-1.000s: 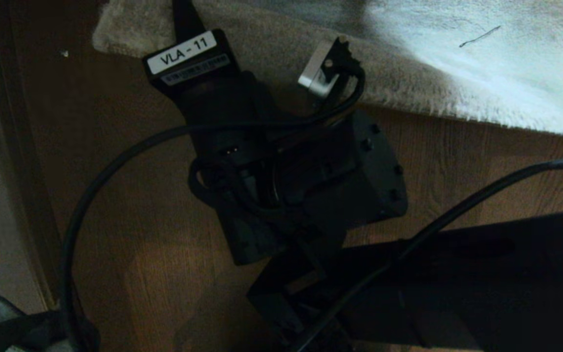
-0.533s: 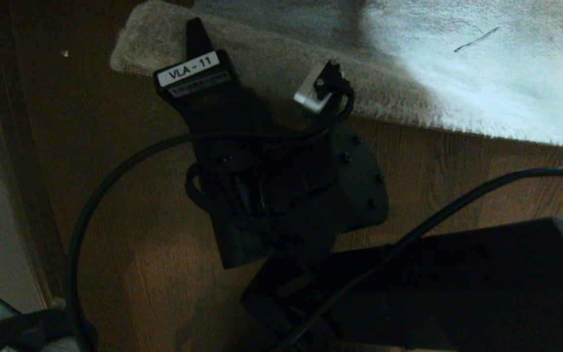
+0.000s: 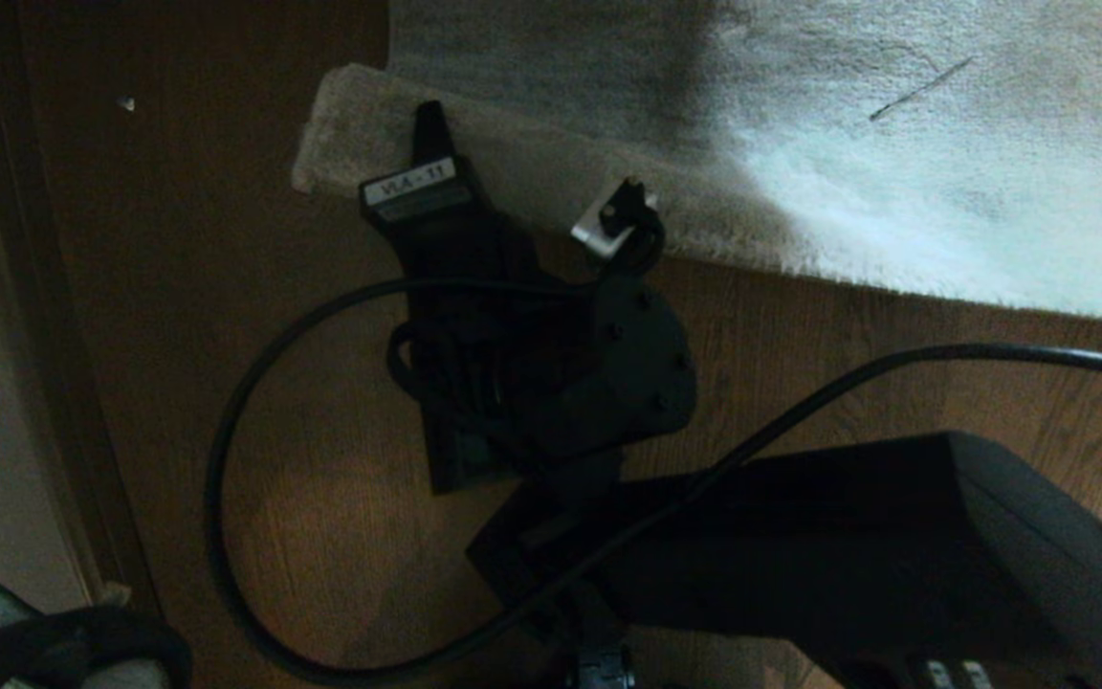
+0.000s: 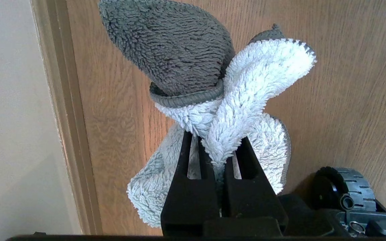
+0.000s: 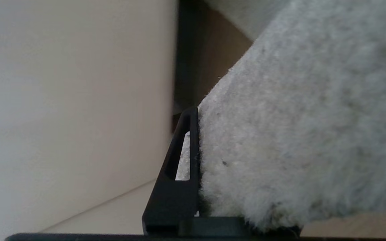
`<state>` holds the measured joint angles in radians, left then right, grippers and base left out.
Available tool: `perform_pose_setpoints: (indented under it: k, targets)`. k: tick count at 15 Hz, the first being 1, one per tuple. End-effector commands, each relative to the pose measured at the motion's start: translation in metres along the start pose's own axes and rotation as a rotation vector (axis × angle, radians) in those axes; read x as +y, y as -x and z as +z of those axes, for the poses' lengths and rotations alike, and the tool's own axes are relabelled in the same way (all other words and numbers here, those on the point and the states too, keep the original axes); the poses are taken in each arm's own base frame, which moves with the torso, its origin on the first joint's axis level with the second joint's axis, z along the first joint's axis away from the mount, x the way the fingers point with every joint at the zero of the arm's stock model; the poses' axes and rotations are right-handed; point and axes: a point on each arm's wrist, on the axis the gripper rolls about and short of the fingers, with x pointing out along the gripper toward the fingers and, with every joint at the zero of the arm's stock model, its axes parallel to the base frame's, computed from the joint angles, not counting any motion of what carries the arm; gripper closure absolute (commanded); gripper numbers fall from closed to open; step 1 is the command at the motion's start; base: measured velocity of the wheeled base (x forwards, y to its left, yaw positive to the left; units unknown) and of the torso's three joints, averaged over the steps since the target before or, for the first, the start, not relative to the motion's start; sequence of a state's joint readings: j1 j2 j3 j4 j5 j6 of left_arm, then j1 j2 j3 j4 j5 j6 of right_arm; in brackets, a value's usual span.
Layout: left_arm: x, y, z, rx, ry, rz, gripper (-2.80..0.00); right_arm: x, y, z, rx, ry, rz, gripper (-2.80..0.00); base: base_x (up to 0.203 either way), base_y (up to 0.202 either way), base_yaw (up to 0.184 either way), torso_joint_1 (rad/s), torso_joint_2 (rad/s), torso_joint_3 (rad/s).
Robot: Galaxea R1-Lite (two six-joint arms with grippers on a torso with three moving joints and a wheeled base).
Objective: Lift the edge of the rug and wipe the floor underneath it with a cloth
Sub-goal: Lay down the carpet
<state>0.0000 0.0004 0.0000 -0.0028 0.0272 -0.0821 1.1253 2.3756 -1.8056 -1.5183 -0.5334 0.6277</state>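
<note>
right gripper (image 3: 429, 129): at the rug's near-left corner, jaws pinching the rug edge (image 3: 360, 158); one finger (image 5: 179, 160) shows flat against the pile, the other is hidden behind the rug
rug edge: corner sits folded up off the floor (image 3: 321, 459) in the head view, pile side facing the camera; the rest of the rug (image 3: 895, 191) lies flat, running to the right
right arm: dark, comes in from lower right of the head view, wrist over bare planks just in front of the rug border, cable (image 3: 226, 459) looping across the floor on its left
left gripper (image 4: 218, 150): well up at the left of the robot, fingers outside the head view; jaws pressed together on the cloth (image 4: 213, 90)
cloth: bunched, white part squeezed between the jaws, grey part sticking out beyond the tips; hangs over the floor, contact with the planks can't be told
floor: brown wood-grain planks, exposed left of and in front of the lifted corner
baseboard (image 4: 62, 117): runs along the floor's left side, wall (image 4: 12, 117) beyond it
wheel (image 4: 350, 190): part of the base, visible beside the left gripper
</note>
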Motion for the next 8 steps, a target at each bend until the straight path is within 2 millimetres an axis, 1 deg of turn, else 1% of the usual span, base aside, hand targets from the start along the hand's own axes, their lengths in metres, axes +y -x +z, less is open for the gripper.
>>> perform_pose_setpoints:
  k: [1,3,8]
  targets:
    - [0.000,0.000,0.000,-0.001,0.001,0.000,0.00,-0.012,-0.009,0.014,-0.068,0.003,0.009,0.00,0.000,0.000,0.000,0.000,0.00,0.000]
    - [0.000,0.000,0.000,-0.001,0.001,0.000,0.00,-0.023,-0.020,0.027,-0.109,0.021,-0.001,0.00,0.000,0.000,0.000,0.000,0.00,0.000]
    - [0.000,0.000,0.000,-0.001,0.001,0.000,0.00,-0.035,-0.029,0.040,-0.150,0.022,-0.011,0.00,0.000,0.000,0.000,0.000,0.00,0.000]
